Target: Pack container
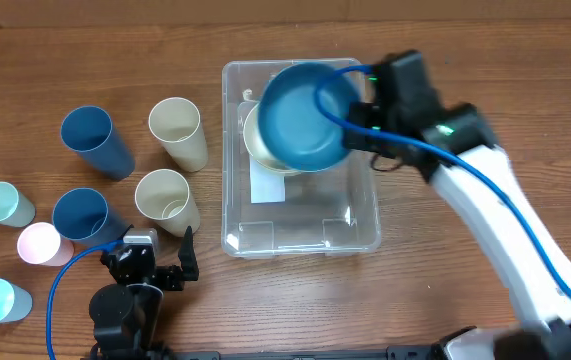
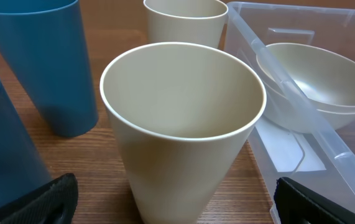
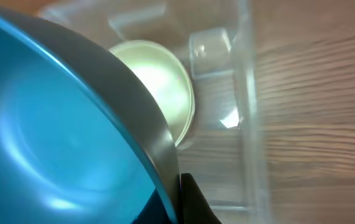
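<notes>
Two arms overhead. The right fingers (image 1: 355,110) clamp the rim of the blue bowl (image 1: 303,115), tilted over the far end of the container (image 1: 365,238). Container sits mid table (image 1: 485,60), long axis running away from the robot, right arm nearer. Left fingers (image 1: 155,255) spread, empty, behind a cream cup (image 1: 165,200).

Left wrist: cup fills the view, container cut off at right.

Right wrist: bowl hides most, both fingertips seen, cream bowl (image 3: 161,87) below.

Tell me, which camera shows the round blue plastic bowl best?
Overhead: the round blue plastic bowl appears nearly whole, above the clear rectangular plastic container. Right wrist shows only part of its inside, blurred. Left wrist misses it.
</notes>
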`<state>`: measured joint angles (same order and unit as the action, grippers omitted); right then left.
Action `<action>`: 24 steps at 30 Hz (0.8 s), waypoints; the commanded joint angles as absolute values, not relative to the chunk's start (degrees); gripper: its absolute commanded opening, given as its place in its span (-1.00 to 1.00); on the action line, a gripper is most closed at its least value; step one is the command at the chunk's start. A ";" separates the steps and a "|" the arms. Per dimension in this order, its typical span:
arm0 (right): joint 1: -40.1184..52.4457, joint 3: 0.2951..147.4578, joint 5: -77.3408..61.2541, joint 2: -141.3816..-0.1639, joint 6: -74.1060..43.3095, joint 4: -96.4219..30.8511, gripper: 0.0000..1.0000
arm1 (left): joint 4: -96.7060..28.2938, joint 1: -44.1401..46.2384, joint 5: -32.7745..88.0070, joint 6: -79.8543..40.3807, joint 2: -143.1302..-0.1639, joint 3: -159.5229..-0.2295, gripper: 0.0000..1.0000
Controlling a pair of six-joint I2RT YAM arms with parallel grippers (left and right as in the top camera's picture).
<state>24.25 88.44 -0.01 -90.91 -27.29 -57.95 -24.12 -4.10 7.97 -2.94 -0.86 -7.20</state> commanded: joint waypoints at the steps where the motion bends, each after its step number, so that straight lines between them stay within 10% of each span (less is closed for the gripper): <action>1: 24.93 88.88 -2.13 -98.61 -26.70 -54.26 -0.92 | -23.92 -3.73 8.58 -2.31 -0.32 -6.96 1.00; 5: 24.93 88.88 -5.63 -104.36 -26.44 -48.10 -0.92 | -23.90 -3.73 8.58 -2.31 -0.32 -6.96 1.00; 6: 24.93 88.88 -5.34 -104.55 -24.53 -45.80 -0.28 | -23.90 -3.73 8.58 -2.31 -0.32 -6.96 1.00; 7: 24.93 88.90 -5.08 -104.51 -23.33 -44.66 -0.13 | -23.90 -3.73 8.58 -2.31 -0.32 -6.96 1.00; 10: 24.91 93.34 -5.80 -102.80 -22.04 -50.63 -0.24 | -23.90 -3.73 8.58 -2.31 -0.32 -6.96 1.00; 14: 21.89 99.74 5.17 -96.47 -28.45 -62.76 0.32 | -23.90 -3.73 8.58 -2.31 -0.32 -6.96 1.00; 24: -18.57 100.51 -2.76 -88.90 -33.32 -71.13 1.00 | -23.90 -3.73 8.58 -2.31 -0.32 -6.96 1.00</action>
